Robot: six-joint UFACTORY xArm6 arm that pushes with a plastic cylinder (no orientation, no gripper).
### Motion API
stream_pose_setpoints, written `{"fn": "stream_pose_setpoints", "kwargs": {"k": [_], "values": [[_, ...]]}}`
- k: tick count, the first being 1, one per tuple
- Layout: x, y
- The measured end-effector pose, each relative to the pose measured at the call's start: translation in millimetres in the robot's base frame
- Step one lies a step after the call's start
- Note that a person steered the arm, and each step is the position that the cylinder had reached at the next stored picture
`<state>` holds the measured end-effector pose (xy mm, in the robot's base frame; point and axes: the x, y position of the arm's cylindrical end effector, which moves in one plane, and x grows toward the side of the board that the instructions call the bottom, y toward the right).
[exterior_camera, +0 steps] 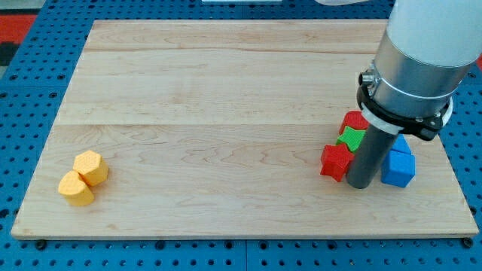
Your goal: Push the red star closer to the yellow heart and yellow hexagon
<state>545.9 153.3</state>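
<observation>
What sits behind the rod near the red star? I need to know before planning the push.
Behind the rod, a green block, another red block and blue blocks show partly; their remaining parts are covered. My tip sits right of the red star.

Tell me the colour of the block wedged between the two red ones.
Green: the small green block sits between the red blocks, seen in the camera view.

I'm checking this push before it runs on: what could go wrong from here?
1. My tip sits at the red star's right side, inside a tight cluster; the green block and the other red block may get dragged along.
2. The yellow heart and yellow hexagon lie far toward the view's left, so the star may rotate or slip off my tip on the long push.
</observation>
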Motion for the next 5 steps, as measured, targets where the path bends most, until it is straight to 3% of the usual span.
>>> {"fn": "stream_pose_setpoints", "kwargs": {"k": [5], "values": [[-42, -42]]}}
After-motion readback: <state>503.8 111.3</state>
